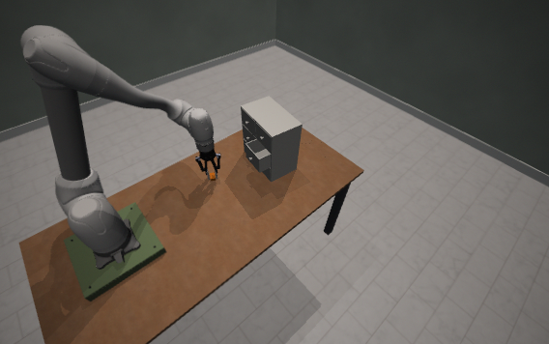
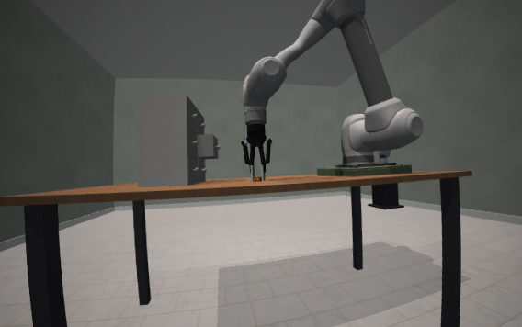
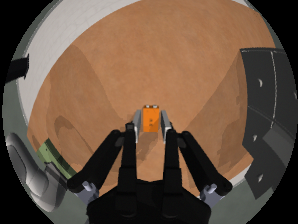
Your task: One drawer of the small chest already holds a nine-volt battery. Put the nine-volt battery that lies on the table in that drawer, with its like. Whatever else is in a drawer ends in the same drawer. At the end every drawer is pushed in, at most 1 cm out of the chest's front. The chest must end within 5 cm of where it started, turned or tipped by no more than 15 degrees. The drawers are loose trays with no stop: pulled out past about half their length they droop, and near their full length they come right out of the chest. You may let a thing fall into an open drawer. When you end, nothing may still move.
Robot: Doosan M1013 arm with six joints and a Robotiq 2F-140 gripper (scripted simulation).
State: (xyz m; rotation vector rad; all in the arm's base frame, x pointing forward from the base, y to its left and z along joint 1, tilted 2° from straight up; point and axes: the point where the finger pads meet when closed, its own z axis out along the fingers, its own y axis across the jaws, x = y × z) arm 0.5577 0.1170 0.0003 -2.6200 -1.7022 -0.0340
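Note:
The orange nine-volt battery [image 1: 213,176] [image 2: 257,179] [image 3: 151,120] lies on the table. My gripper [image 1: 212,174] [image 2: 258,177] [image 3: 151,116] is partly open and points down, one fingertip on each side of the battery. The wrist view shows a narrow gap beside each fingertip. The grey chest [image 1: 285,152] [image 2: 163,142] [image 3: 259,95] stands upright, with drawers in two columns. One middle-row drawer [image 1: 265,164] [image 2: 208,147] sticks out of its front; the other drawers look pushed in. What lies inside the open drawer cannot be made out.
The wooden table [image 1: 203,232] [image 2: 294,183] [image 3: 150,55] carries the arm's green base plate [image 1: 152,242] [image 2: 368,171] [image 3: 57,159] at the end opposite the chest. The chest's drawer fronts face my gripper's side, and the pulled-out drawer overhangs the table between them.

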